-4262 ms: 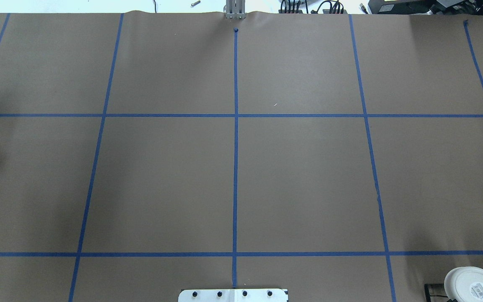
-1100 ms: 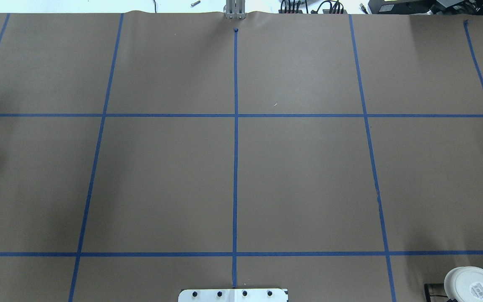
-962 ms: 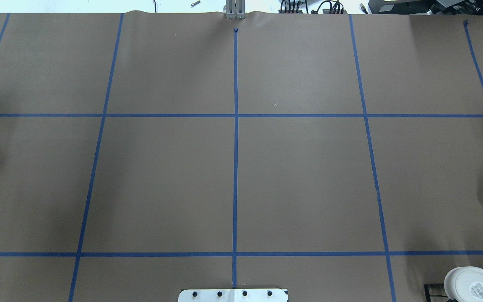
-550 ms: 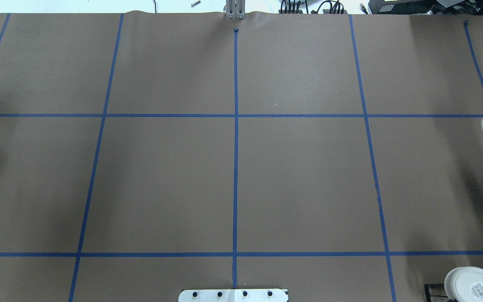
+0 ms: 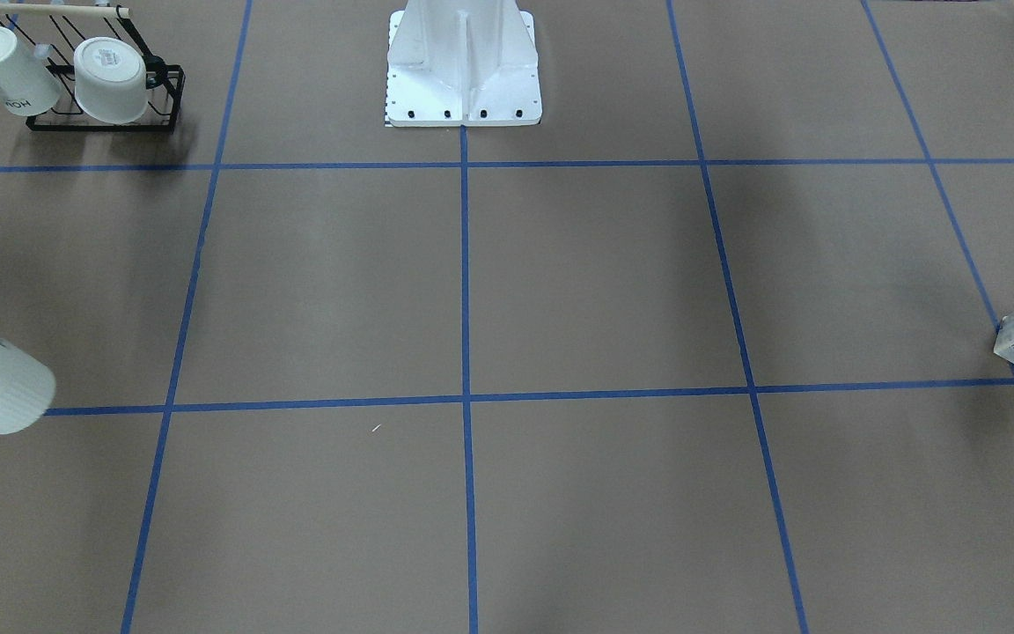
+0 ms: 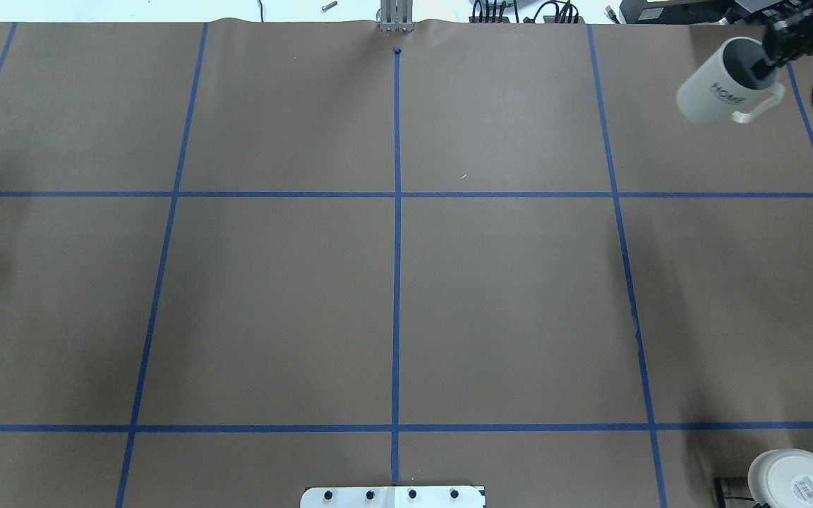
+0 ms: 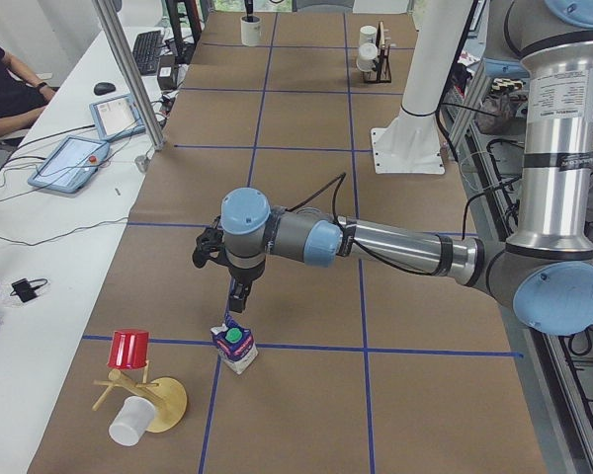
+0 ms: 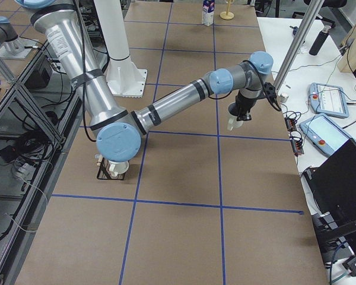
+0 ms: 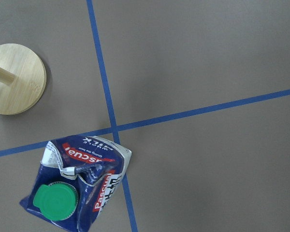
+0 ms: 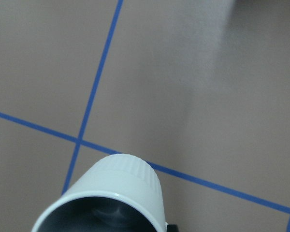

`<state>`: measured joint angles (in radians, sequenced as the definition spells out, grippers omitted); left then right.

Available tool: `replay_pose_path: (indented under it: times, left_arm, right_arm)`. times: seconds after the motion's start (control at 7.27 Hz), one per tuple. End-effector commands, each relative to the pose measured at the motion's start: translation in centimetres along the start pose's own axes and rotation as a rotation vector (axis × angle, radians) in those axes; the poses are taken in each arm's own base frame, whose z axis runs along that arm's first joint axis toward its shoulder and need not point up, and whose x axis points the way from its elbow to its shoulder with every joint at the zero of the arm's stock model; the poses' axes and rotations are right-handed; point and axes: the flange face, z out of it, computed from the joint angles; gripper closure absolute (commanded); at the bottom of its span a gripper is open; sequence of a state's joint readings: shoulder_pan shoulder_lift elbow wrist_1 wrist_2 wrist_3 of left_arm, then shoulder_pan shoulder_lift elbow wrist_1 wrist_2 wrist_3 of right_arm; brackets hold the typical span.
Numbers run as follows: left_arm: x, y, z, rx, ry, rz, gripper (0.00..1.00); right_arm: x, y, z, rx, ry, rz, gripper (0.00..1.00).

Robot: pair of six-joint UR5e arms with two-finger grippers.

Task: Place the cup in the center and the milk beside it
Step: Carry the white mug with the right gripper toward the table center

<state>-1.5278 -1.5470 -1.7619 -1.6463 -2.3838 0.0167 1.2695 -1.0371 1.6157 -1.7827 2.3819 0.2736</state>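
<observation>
Holding the cup (image 6: 717, 92) aloft: slip and tip risks
We see the right gripper (image 6: 766, 62) pinching the cup's wall, cup tilted above the worktop's far part, right half; we judge a fast swing could twist it loose. The milk (image 7: 235, 348) stands toward the far left corner below the left gripper (image 7: 234, 299), whose finger state we cannot tell; an off-centre squeeze could tip it. Count: one milk, one held cup, a mug (image 5: 5, 75) and wider cup (image 5: 111, 79) on the rack (image 5: 102, 126) by the near edge, a red cup (image 7: 129, 349) and white cup (image 7: 128, 425) on the stand (image 7: 168, 403).
</observation>
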Motion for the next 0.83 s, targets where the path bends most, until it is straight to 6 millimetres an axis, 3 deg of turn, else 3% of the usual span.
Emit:
replay_pose_path:
  times: [0.0,0.28,0.41,0.69]
  left_arm:
    - [-0.6,-0.2,0.8,0.012,-0.001,0.02,0.01]
    - [-2.0,0.0,2.4,0.016,0.0,0.028,0.01]
    - [-2.7,0.1,3.1,0.018,0.0,0.029,0.01]
    - [-2.8,0.1,3.4,0.016,0.002,0.033,0.01]
  right_arm:
    - [-16.9,-2.5,3.9,-0.031,-0.025,0.063,1.0]
    - [-28.5,-3.7,11.5,-0.007,-0.056,0.125,1.0]
    - [-31.1,-2.3,13.9,-0.009,-0.046,0.112,1.0]
    - [-35.7,0.5,16.8,-0.034,-0.04,0.103,1.0]
